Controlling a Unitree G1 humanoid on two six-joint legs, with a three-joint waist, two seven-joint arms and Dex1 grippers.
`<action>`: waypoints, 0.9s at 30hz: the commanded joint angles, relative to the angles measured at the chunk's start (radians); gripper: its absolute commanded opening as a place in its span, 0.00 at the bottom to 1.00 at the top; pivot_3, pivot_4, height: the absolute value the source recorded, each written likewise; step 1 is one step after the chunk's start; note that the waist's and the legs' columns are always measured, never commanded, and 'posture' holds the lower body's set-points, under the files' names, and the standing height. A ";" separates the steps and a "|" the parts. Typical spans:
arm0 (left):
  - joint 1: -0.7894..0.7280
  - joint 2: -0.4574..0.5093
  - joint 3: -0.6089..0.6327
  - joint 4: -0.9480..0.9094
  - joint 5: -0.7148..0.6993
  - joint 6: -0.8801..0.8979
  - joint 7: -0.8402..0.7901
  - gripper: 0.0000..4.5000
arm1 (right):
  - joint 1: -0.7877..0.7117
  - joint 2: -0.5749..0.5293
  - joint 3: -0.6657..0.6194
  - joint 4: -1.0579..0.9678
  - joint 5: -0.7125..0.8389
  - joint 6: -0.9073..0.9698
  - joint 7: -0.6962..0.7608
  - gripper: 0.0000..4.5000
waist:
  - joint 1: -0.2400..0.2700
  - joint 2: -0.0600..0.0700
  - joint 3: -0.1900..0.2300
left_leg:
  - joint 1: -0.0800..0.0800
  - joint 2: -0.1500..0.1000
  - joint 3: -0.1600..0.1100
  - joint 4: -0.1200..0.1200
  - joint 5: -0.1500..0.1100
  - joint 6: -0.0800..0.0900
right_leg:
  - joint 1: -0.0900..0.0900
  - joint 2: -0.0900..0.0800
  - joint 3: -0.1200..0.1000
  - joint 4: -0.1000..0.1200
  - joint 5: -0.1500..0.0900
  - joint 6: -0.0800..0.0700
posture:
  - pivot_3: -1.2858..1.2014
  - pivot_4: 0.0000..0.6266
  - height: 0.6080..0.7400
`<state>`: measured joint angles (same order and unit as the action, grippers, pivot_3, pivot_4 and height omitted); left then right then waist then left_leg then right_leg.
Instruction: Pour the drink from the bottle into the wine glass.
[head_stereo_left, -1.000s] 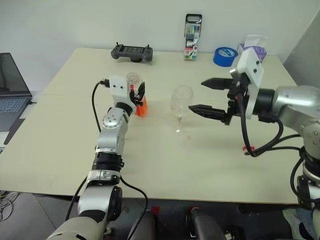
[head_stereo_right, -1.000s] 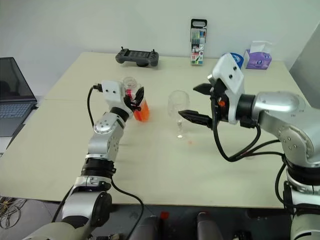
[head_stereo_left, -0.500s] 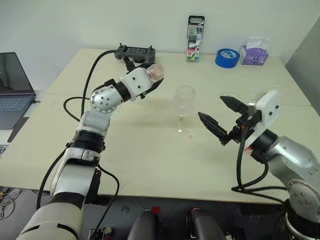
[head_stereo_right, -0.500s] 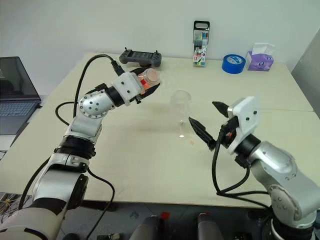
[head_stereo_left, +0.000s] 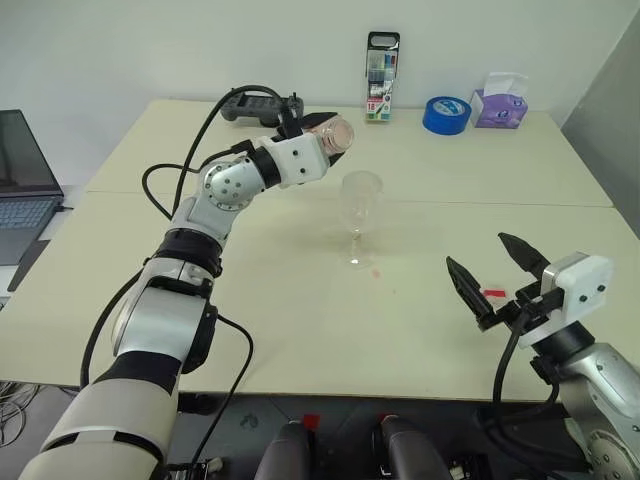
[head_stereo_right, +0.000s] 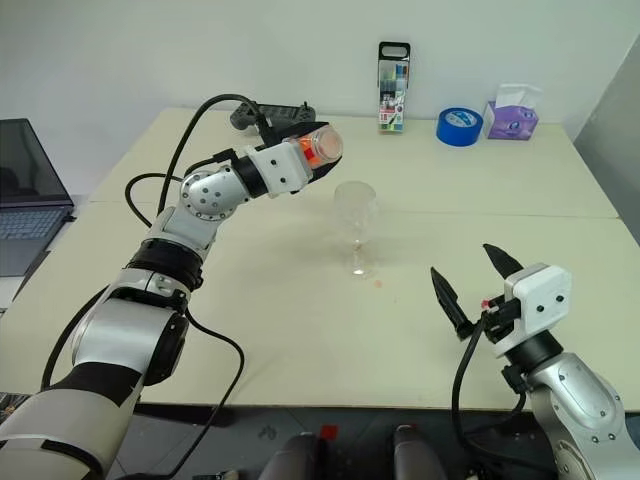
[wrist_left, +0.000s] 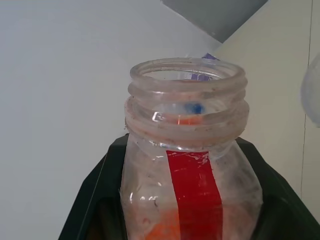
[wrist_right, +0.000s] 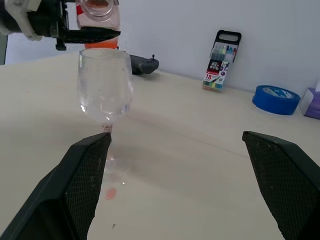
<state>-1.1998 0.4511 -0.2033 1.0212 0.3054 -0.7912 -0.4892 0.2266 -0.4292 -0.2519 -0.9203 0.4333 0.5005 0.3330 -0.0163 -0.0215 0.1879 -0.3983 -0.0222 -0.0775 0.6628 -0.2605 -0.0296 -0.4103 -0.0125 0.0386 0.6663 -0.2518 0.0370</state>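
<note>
Orange-red translucent drink (wrist_left: 162, 229) sits low in the small clear plastic bottle (head_stereo_right: 318, 148) with a red label strip, uncapped and tipped nearly level. The left gripper (head_stereo_right: 300, 155) is clamped on the bottle, just above and beside the clear stemmed wine glass (head_stereo_left: 359, 199) standing on the beige table (head_stereo_left: 300, 320). The right gripper (head_stereo_left: 497, 274) hangs spread wide, holding nothing, well apart near the table's front edge.

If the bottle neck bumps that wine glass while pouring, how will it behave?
The wine glass is probably top-heavy: its wide bowl rides on a thin stem and small foot, so a knock at the rim may tip it. It looks empty, so likely light and easily slid. Thin clear glass suggests it's fragile.
</note>
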 joint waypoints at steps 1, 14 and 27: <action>-0.061 0.003 -0.012 0.014 0.023 -0.060 0.032 0.47 | 0.026 -0.022 -0.019 -0.088 -0.002 -0.037 0.017 1.00 | -0.001 0.000 0.000 | 0.000 0.000 0.000 0.000 0.000 0.000 | 0.000 0.000 0.000 0.000 0.000 0.000 | 0.52 0.24 1.00; -0.099 0.040 -0.113 0.078 0.194 -0.149 0.149 0.47 | -0.012 -0.021 0.029 -0.071 -0.035 -0.052 -0.013 1.00 | -0.002 0.000 0.000 | 0.000 0.000 0.000 0.000 0.000 0.000 | 0.000 0.000 0.001 0.000 0.001 -0.001 | 0.52 0.24 1.00; -0.171 0.094 -0.255 0.088 0.458 -0.140 0.473 0.46 | -0.021 -0.030 0.032 -0.065 -0.036 -0.035 -0.022 1.00 | -0.008 0.000 0.000 | 0.000 -0.001 0.001 0.000 0.000 0.000 | 0.000 -0.002 0.001 0.001 0.001 0.000 | 0.52 0.24 1.00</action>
<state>-1.3130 0.5276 -0.4564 1.1168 0.7489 -0.9246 -0.0705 0.2146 -0.4502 -0.2129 -0.9215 0.4020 0.4742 0.3206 -0.0246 -0.0216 0.1880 -0.3981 -0.0227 -0.0769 0.6630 -0.2605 -0.0296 -0.4101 -0.0142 0.0395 0.6670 -0.2511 0.0365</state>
